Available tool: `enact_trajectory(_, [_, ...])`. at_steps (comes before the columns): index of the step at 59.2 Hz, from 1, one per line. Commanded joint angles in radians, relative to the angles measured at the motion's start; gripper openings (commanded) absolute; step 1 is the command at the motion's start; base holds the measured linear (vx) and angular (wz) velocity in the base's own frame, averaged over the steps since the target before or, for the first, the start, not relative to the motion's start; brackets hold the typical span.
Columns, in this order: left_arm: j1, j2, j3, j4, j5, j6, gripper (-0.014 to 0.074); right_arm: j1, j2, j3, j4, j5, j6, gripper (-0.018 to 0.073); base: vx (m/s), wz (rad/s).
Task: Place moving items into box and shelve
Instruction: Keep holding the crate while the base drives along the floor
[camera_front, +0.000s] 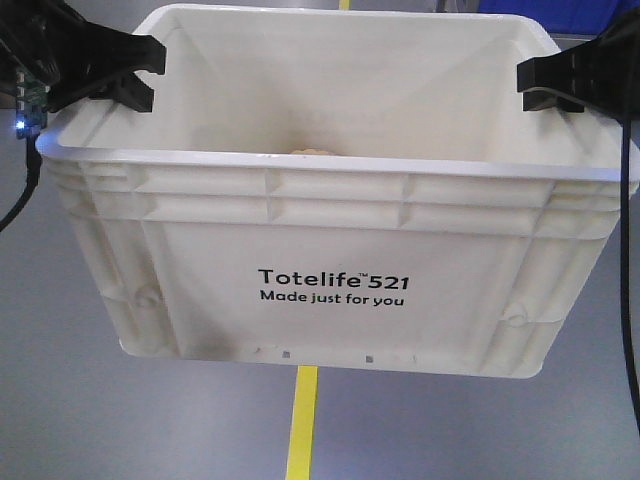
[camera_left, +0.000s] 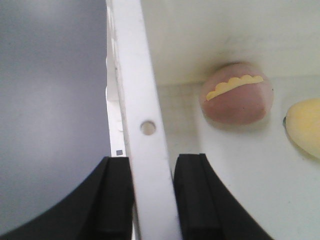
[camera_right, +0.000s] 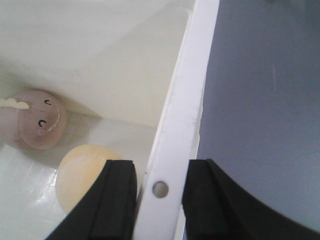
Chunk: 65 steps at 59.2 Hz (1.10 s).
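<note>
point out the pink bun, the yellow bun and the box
pink bun (camera_left: 237, 106): left wrist view, pink body below its yellow frill
yellow bun (camera_right: 82, 175): right wrist view, its bare upper side
box (camera_front: 330, 235): front view, front wall above the print

Reads as a warehouse or logistics test floor, not a home. Smooth matte grey floor (camera_front: 120, 420), seamless, industrial type. Yellow marking line (camera_front: 302, 425) taped or painted straight along it, lane-style. Strip of blue plastic (camera_front: 560, 12) at far top right, too cropped to identify. Ribbed white tote (camera_front: 330, 230) with printed brand, stackable storage kind. Black cable (camera_front: 628, 250) hanging loose at right edge, hinting at rigged equipment.
</note>
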<state>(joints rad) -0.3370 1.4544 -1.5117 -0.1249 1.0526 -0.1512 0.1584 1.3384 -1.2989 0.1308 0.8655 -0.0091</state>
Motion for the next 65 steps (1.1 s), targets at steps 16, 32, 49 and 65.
enact_trajectory(16, [-0.012,-0.06,-0.046,-0.091,-0.137,0.014,-0.0006,0.001,-0.034,-0.042,0.03,-0.116,0.02,-0.0006,0.3,0.18])
enact_trajectory(32, [-0.012,-0.06,-0.046,-0.091,-0.137,0.014,-0.0006,0.001,-0.034,-0.042,0.03,-0.116,0.02,-0.0006,0.32,0.12])
enact_trajectory(49, [-0.012,-0.06,-0.046,-0.091,-0.137,0.014,-0.0006,0.001,-0.034,-0.042,0.03,-0.116,0.02,-0.0006,0.35,0.04])
enact_trajectory(65, [-0.012,-0.06,-0.046,-0.091,-0.137,0.014,-0.0006,0.001,-0.034,-0.042,0.03,-0.115,0.02,-0.0006,0.38,-0.03])
